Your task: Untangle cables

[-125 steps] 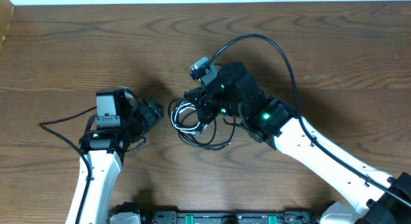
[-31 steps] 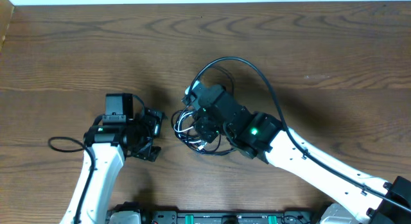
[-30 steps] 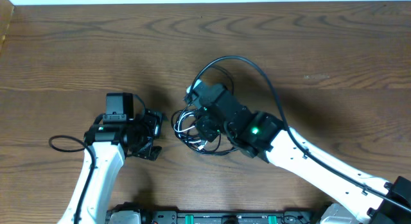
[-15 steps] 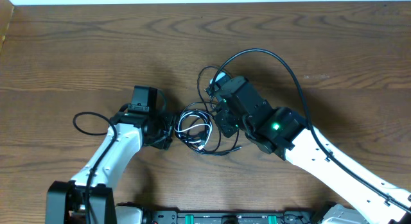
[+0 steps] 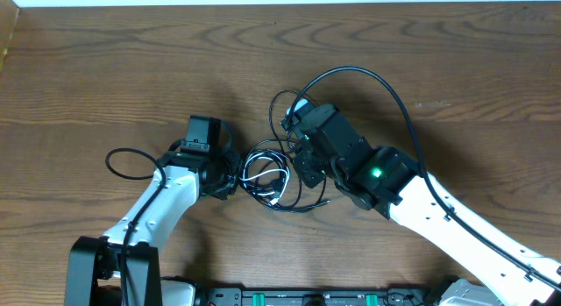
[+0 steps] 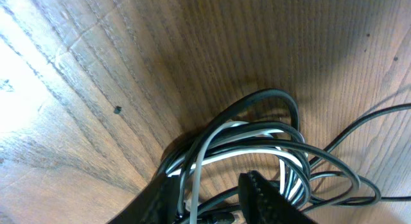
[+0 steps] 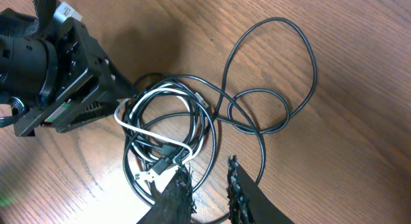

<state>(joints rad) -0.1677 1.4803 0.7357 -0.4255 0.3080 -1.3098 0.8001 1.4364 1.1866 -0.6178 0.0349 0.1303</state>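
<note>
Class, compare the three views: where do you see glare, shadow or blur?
Overhead: even light, soft shadows on the table. Left wrist: washed-out glare at the left edge, cables fairly sharp, the fingers dark. Right wrist: a glare patch on the wood at lower left, its fingers dark with little detail.
</note>
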